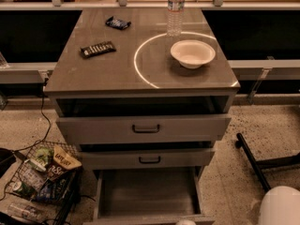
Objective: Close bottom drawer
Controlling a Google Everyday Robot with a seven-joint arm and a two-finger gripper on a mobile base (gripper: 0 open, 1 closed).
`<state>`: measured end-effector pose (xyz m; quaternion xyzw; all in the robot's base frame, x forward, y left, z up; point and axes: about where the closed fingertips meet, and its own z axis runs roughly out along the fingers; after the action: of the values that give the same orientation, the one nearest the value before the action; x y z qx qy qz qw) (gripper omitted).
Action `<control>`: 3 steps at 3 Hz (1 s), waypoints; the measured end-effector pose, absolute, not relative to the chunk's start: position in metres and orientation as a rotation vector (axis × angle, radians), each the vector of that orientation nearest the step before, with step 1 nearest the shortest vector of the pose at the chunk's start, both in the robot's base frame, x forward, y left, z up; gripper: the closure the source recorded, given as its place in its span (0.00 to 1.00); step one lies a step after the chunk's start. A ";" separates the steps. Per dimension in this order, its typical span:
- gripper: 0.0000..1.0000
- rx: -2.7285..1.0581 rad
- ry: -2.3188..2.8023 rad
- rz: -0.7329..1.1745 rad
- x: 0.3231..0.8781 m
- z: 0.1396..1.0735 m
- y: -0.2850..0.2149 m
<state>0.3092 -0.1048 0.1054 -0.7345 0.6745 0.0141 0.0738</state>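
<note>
The bottom drawer (147, 191) of the grey cabinet (93, 74) is pulled far out toward me. Its long grey tray looks empty. Its front (140, 219) runs along the lower edge of the view, and its handle is out of view. The mid-sized drawer front (149, 159) and the tallest drawer front (145, 128) above it each stand slightly out, with dark bar handles. My gripper is not in view. A white rounded part of my body (281, 205) shows at the lower right corner, to the right of the open drawer.
On the cabinet top stand a water bottle (175, 11), a white bowl (192, 54) and two snack bars (98, 48) (117, 23). A wire basket of snack bags (44, 177) sits on the floor at the left. A black leg (253, 161) lies on the floor at the right.
</note>
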 end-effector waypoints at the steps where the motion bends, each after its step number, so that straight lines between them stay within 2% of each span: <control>1: 1.00 -2.284 2.137 0.161 0.262 0.089 -0.135; 3: 1.00 -2.252 2.078 0.138 0.278 0.094 -0.125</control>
<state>0.2783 -0.1250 0.0943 -0.7337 0.6770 0.0450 0.0369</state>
